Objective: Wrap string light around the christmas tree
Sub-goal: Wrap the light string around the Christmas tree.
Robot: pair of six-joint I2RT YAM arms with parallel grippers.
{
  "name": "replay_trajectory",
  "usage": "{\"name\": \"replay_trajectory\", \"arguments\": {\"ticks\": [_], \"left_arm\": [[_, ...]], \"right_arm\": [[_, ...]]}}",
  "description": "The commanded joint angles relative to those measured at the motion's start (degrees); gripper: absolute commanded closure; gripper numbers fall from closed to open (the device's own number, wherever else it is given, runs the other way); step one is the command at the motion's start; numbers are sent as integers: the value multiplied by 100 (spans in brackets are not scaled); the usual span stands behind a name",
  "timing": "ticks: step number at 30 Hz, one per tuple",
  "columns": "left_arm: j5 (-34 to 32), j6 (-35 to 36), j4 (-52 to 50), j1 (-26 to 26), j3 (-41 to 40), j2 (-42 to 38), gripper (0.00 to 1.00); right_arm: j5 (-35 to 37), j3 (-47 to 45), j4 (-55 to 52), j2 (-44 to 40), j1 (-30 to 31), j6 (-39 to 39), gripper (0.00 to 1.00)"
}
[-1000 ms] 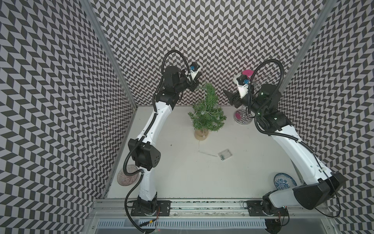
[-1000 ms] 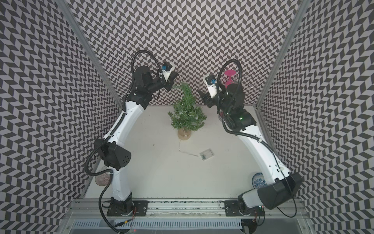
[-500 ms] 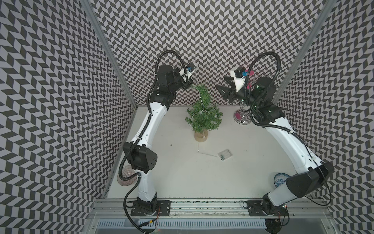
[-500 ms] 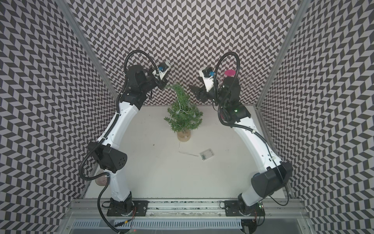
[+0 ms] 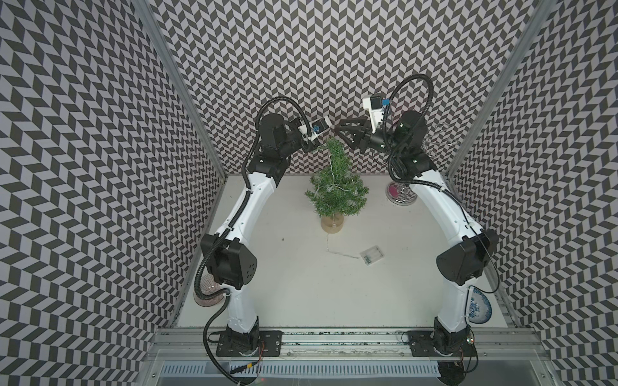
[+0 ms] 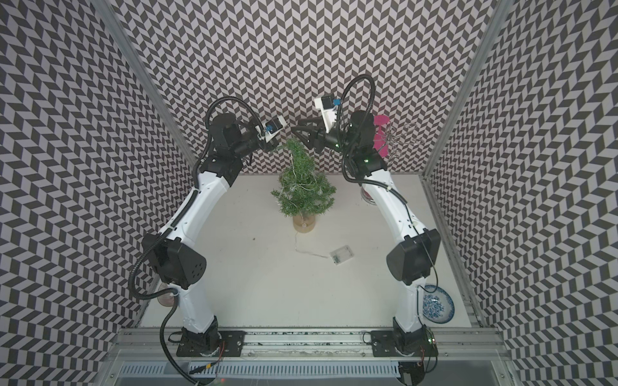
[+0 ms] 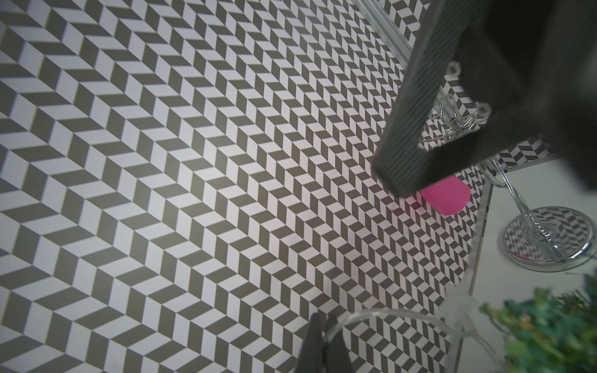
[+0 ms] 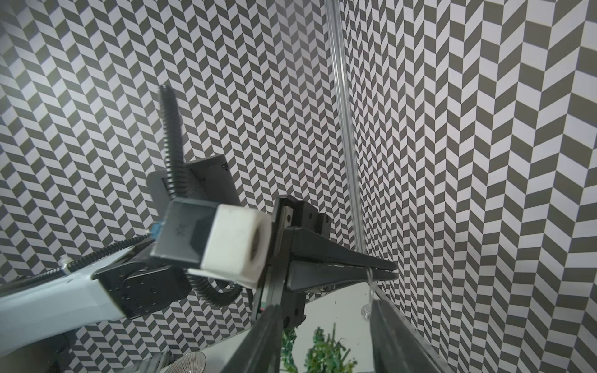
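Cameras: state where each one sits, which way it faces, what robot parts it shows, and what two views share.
Top views: stereo pair high over the front edge, looking down at the table, christmas tree, both whole arms, left gripper, right gripper.
Left wrist: on the left arm, facing the back wall and chrome rack; its shut fingers pinch the string light.
Right wrist: on the right arm, facing the left gripper between its own open fingers.
Shared: both wrist views catch green tree branches.

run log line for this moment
left gripper: shut on string light by tree tip | right gripper: open, near tree tip | string light: partly draped on tree | battery box: on table
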Motion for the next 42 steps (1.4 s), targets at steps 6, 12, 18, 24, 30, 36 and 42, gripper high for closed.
{"name": "replay_trajectory", "arguments": {"ticks": [6, 12, 18, 24, 30, 36, 42], "left_arm": [[363, 572, 1010, 40, -459, -172, 100], [489, 673, 1237, 93, -621, -185, 100], [639, 575, 1405, 148, -671, -228, 100], [814, 527, 1484, 147, -730, -234, 98], [931, 479, 1554, 133, -785, -237, 97], [987, 414, 1646, 128, -768, -228, 96], [1082, 346, 1715, 115, -771, -218, 95]], "right_arm": [[-45, 712, -90, 494, -49, -191, 54], [-140, 676, -36, 604, -40, -211, 57], [-250, 722, 32, 712, 37, -162, 60], [-343, 720, 45, 743, 101, -148, 62], [-554, 722, 262, 730, 118, 75, 65], [-507, 694, 254, 753, 144, 76, 70], [-458, 694, 235, 800, 197, 2, 77]]}}
